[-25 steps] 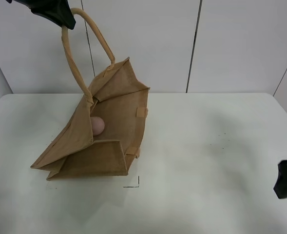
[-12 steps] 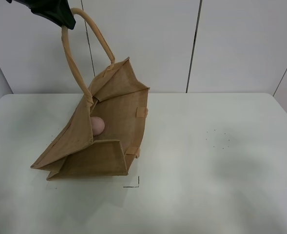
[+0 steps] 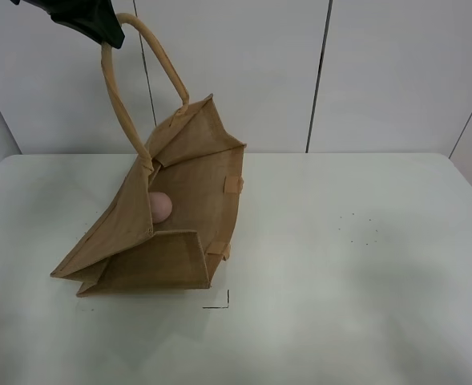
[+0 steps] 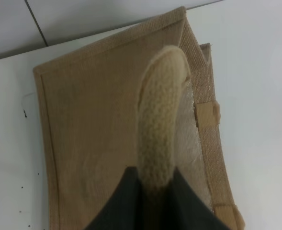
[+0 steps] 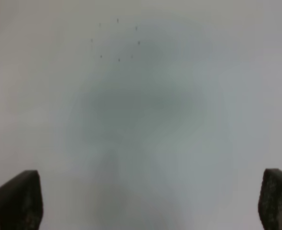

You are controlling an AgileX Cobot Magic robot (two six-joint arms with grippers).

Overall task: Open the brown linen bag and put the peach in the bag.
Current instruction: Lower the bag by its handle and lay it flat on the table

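The brown linen bag (image 3: 175, 216) rests on the white table (image 3: 348, 265), its mouth held open and facing up and to the right. My left gripper (image 3: 106, 30) is shut on one rope handle (image 3: 119, 104) at the top left and holds it high; the second handle (image 3: 162, 60) arches beside it. The peach (image 3: 160, 206) lies inside the bag, half hidden by the front panel. In the left wrist view the fingers (image 4: 121, 201) pinch the handle (image 4: 159, 120) above the bag (image 4: 93, 129). My right gripper (image 5: 150, 201) is open and empty over bare table, out of the high view.
A small black corner mark (image 3: 222, 302) is on the table just in front of the bag. Several tiny dark specks (image 3: 360, 228) dot the table on the right. A panelled wall (image 3: 364, 72) stands behind the table.
My right gripper has left the high view at the lower right edge. The bag, the peach and my left gripper have not moved.
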